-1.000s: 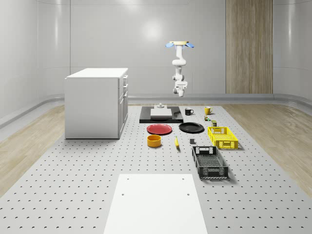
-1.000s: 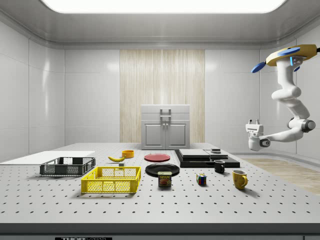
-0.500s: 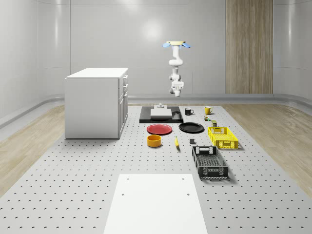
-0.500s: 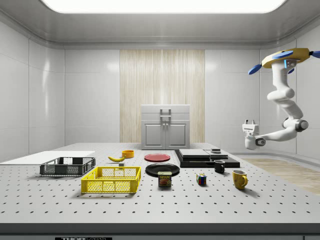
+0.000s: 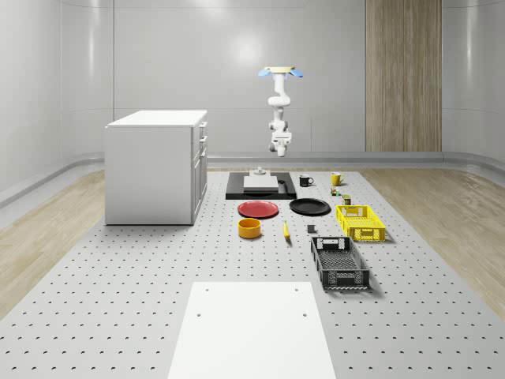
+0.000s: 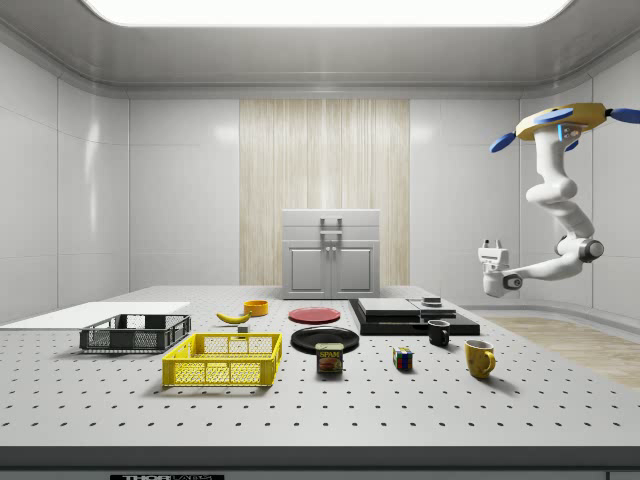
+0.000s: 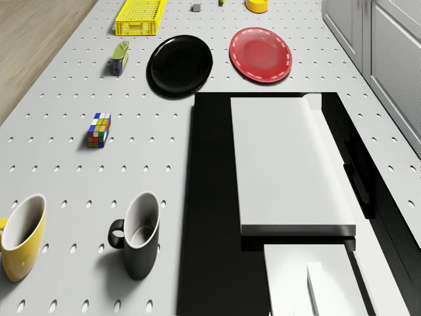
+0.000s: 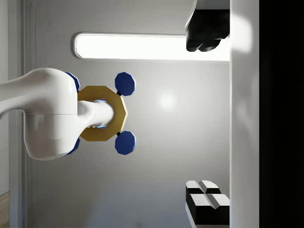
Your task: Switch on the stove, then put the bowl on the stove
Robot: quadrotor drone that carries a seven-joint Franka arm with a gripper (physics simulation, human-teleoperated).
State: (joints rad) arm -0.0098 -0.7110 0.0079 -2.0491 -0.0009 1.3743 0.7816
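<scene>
The drone hovers beyond the stove's far end with the tool pointing up, fingers apart and empty, so switching on is the step in hand; next it must descend to the stove, while the bowl waits on the table.
</scene>
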